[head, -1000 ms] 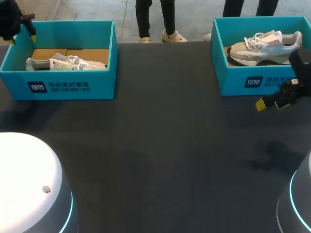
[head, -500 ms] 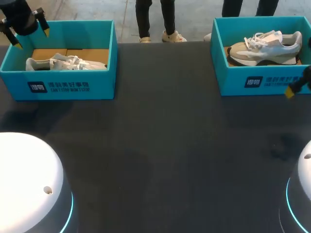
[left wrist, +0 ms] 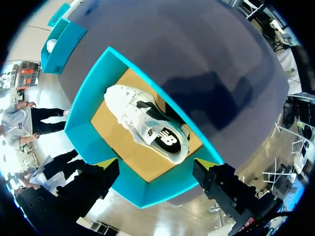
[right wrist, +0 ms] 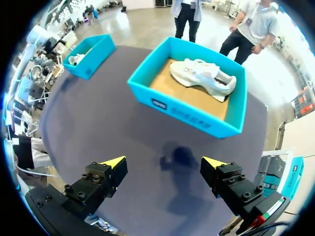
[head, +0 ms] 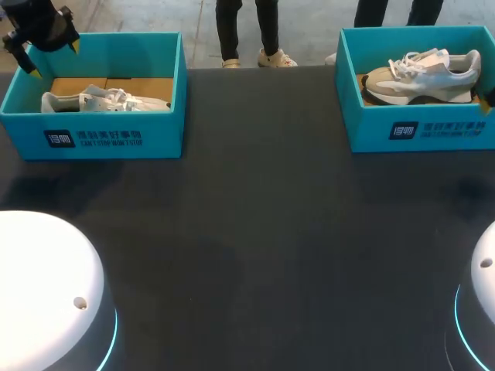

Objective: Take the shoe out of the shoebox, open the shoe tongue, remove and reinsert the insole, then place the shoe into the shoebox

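Shoe (left wrist: 147, 129) lies in shoebox (left wrist: 84, 123), left gripper (left wrist: 157, 164) spread above its corner.

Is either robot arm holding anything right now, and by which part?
Nothing is held. The left jaws stand open above the left shoebox, the right jaws open over the table, short of the right shoebox.

Wide desk (head: 263, 232) lane between the 2 open-top boxes. Left shoebox (head: 116, 139): walls ring left shoe (head: 100, 100), cardboard free behind it. Right shoebox (head: 418, 131): cardboard free between front wall and right shoe (head: 425, 73).
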Available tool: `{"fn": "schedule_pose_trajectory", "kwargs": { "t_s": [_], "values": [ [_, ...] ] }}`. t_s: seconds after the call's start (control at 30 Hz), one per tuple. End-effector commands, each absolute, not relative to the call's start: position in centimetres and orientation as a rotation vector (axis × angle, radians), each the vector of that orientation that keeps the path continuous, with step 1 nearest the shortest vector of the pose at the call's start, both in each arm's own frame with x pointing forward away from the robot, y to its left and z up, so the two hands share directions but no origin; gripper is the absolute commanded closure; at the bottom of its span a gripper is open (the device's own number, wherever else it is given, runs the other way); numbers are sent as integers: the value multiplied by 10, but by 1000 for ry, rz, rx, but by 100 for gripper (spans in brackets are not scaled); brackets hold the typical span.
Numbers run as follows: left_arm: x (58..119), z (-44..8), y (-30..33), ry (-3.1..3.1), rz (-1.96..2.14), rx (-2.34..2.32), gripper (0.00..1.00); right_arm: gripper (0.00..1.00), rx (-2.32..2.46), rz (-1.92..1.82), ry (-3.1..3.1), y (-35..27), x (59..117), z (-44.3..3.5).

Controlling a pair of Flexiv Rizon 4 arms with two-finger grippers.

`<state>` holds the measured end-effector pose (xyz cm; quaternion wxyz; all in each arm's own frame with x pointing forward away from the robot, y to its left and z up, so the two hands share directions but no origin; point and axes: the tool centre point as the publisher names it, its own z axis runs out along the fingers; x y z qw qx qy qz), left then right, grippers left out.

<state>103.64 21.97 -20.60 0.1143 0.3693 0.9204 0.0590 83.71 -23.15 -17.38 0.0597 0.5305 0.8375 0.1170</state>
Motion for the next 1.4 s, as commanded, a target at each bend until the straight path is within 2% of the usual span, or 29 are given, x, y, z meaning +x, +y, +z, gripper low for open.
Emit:
{"fn": "schedule_pose_trajectory", "kwargs": {
  "t_s": [0.03, 0.77, 1.03, 1.4],
  "values": [
    [1033, -205, 220, 2696, 177, 1082, 0, 0, 1656, 215, 2600, -253, 862, -174],
    [1033, -205, 220, 2696, 177, 1082, 0, 0, 1657, 174, 2605, -265, 872, -171],
    [1010, -205, 202, 2824, 83, 1027, 0, 0, 1657, 174, 2605, -265, 872, -171],
    [990, -198, 195, 2967, -144, 841, 0, 0, 1645, 104, 2577, -285, 934, -178]
  ]
}}
